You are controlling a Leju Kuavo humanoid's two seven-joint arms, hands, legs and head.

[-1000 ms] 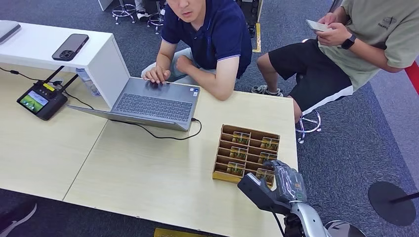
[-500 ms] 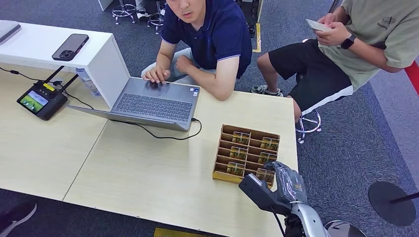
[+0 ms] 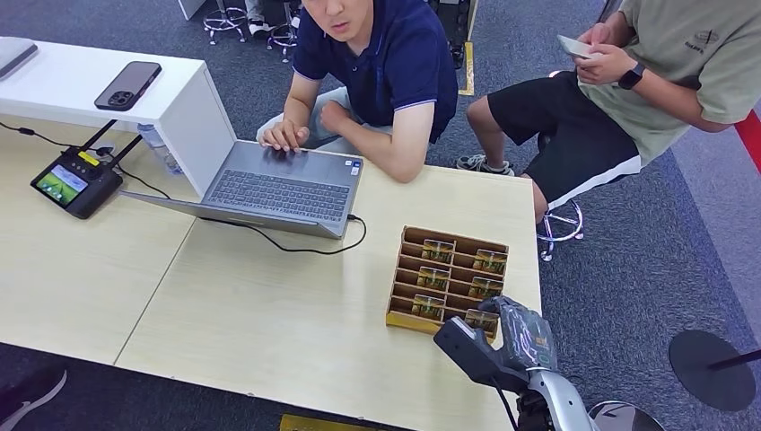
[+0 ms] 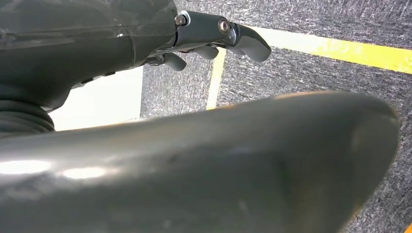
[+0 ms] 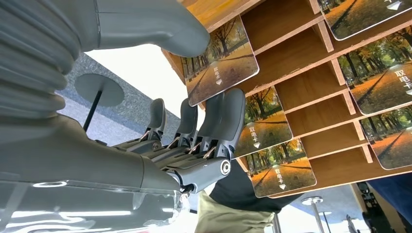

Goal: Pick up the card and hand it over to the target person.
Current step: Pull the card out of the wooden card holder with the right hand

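A wooden slotted box (image 3: pixel 451 239) stands near the table's right edge with several autumn-scene cards upright in it. My right hand (image 3: pixel 523 338) is at the box's near right corner, over the nearest card (image 3: pixel 482 319). In the right wrist view my right hand (image 5: pixel 194 141) has its thumb (image 5: pixel 160 24) lying on one face of that card (image 5: pixel 221 60) and its fingers (image 5: pixel 228 114) reaching up to the other side; the card still sits in its slot. My left hand (image 4: pixel 214 39) hangs over the floor, holding nothing, its fingers slightly bent.
A person in a navy shirt (image 3: pixel 381 63) sits across the table at an open laptop (image 3: pixel 278 187) with a cable trailing toward the box. A second person in an olive shirt (image 3: pixel 691 63) sits at the right with a phone. A white shelf (image 3: pixel 108 90) and controller (image 3: pixel 74 182) stand left.
My right hand has shifted very slightly down and right at the box's near corner. The box, cards and people have barely changed.
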